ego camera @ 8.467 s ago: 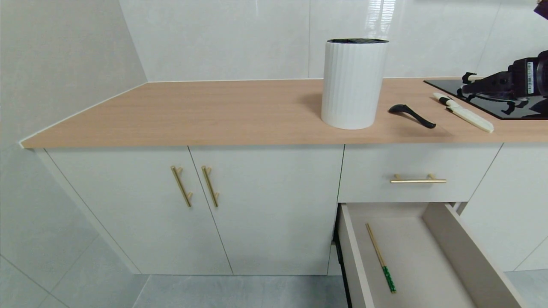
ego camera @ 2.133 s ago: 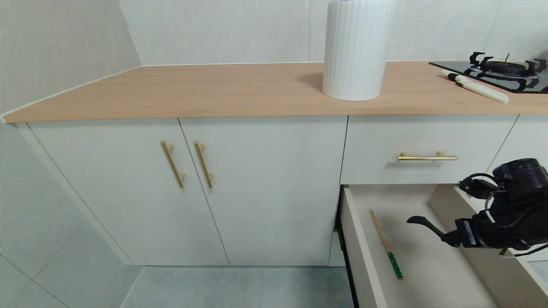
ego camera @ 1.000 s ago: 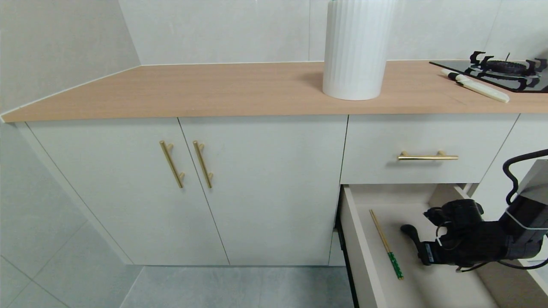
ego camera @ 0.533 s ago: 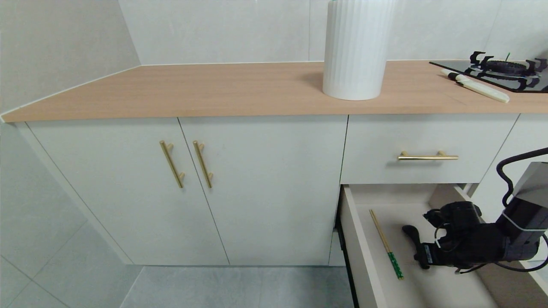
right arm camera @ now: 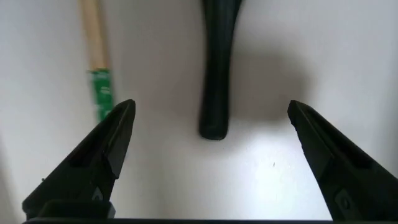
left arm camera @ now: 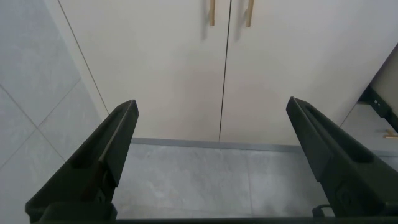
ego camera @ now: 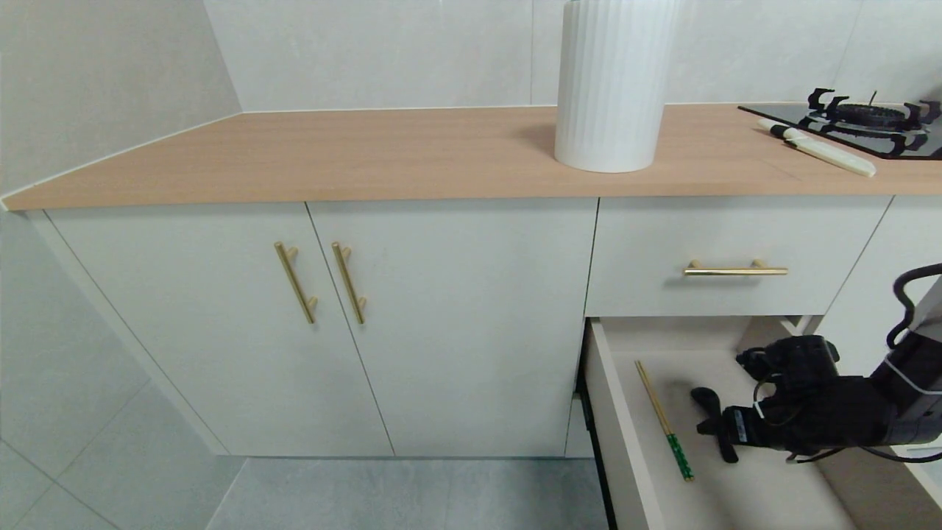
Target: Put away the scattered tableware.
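A black spoon [ego camera: 704, 400] lies on the floor of the open lower drawer [ego camera: 608, 419], beside a pair of green-tipped chopsticks [ego camera: 664, 432]. My right gripper [ego camera: 725, 439] hovers low inside the drawer just behind the spoon's handle, open. In the right wrist view the spoon handle [right arm camera: 215, 68] lies free between the widely spread fingers [right arm camera: 112, 143], with the chopsticks [right arm camera: 95, 62] off to one side. A cream-bladed knife [ego camera: 817, 156] rests on the wooden countertop near the stove. My left gripper [left arm camera: 211, 107] hangs open and holds nothing, facing the cabinet doors and the floor.
A tall white ribbed knife holder [ego camera: 612, 88] stands on the countertop [ego camera: 368, 154]. A black gas stove [ego camera: 868, 118] sits at the far right. Above the open drawer is a shut drawer with a gold handle [ego camera: 734, 271]. Two cabinet doors [ego camera: 324, 294] are shut at the left.
My right gripper carried the spoon from the countertop down into the drawer. In the last half second it opened and drew back slightly; the spoon now rests on the drawer floor.
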Robot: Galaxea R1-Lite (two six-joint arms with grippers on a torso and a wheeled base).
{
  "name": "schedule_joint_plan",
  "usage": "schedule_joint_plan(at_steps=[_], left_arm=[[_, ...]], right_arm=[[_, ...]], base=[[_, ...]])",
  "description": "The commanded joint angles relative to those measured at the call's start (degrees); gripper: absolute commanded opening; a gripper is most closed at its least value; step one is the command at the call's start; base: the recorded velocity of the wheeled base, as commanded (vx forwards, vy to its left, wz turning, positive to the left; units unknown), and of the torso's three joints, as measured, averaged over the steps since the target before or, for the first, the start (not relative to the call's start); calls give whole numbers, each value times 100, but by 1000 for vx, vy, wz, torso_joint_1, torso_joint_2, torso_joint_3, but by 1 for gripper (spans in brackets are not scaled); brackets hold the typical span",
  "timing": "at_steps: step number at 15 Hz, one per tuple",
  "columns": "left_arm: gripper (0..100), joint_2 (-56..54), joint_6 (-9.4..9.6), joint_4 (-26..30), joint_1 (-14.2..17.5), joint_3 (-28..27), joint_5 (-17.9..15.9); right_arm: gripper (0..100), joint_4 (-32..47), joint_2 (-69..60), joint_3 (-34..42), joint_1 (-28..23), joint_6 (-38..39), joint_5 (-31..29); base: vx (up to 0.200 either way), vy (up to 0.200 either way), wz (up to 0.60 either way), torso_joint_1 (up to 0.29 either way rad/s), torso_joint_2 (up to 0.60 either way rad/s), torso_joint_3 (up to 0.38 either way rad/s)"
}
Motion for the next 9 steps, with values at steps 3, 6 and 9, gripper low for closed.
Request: schedule_joint_plan(at_steps=[3, 6, 9], left_arm=[[100, 2, -1, -2, 2, 0, 4], [100, 2, -1, -2, 2, 0, 4], [100, 2, 60, 7, 2, 0, -5]], right_arm=[[100, 49, -2014, 651, 149, 151, -104], [100, 542, -2981, 756, 149, 151, -104], [100, 1254, -3798, 782, 220, 133, -51]], base=[[0, 0, 0, 0, 0, 0], [0, 0, 0, 0, 0, 0], [0, 0, 0, 0, 0, 0]])
